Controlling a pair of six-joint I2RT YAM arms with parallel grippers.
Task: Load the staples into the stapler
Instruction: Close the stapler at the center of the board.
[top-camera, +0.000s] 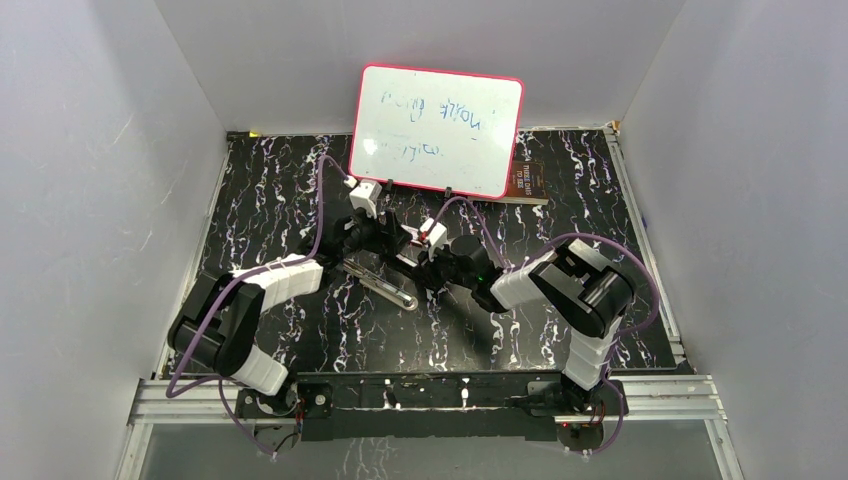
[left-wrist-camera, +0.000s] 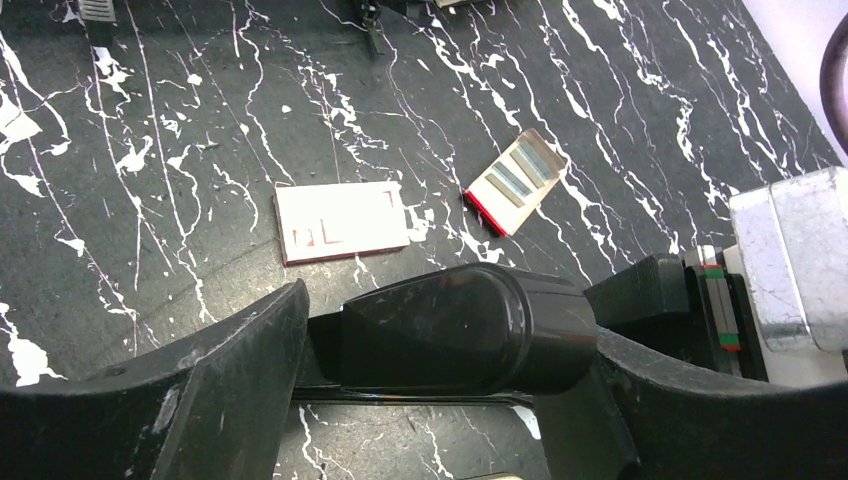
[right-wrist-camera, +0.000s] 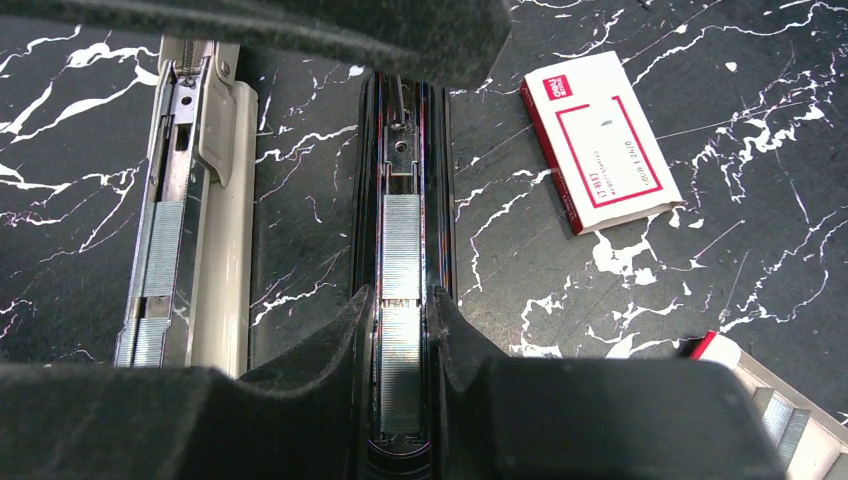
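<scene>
The black stapler (right-wrist-camera: 366, 200) lies open on the marbled table, its rail pointing away from me in the right wrist view. Two silvery strips of staples (right-wrist-camera: 402, 240) sit end to end in that rail. My right gripper (right-wrist-camera: 402, 300) is shut on the rail's two sides, a finger (right-wrist-camera: 330, 340) pressed against each. The stapler's glossy black top half (left-wrist-camera: 500, 310) stands between the fingers of my left gripper (left-wrist-camera: 450, 330). That gripper is open, with a gap at its left finger (left-wrist-camera: 220, 380). In the top view both grippers (top-camera: 375, 235) (top-camera: 425, 262) meet mid-table.
A second opened stapler (right-wrist-camera: 200, 250) (top-camera: 385, 285), beige with a metal rail and staples in it, lies just left of the black one. A white box with a red label (right-wrist-camera: 600, 140) (left-wrist-camera: 340, 222) and an open tray of staple strips (left-wrist-camera: 515, 182) lie nearby. A whiteboard (top-camera: 437, 130) leans at the back.
</scene>
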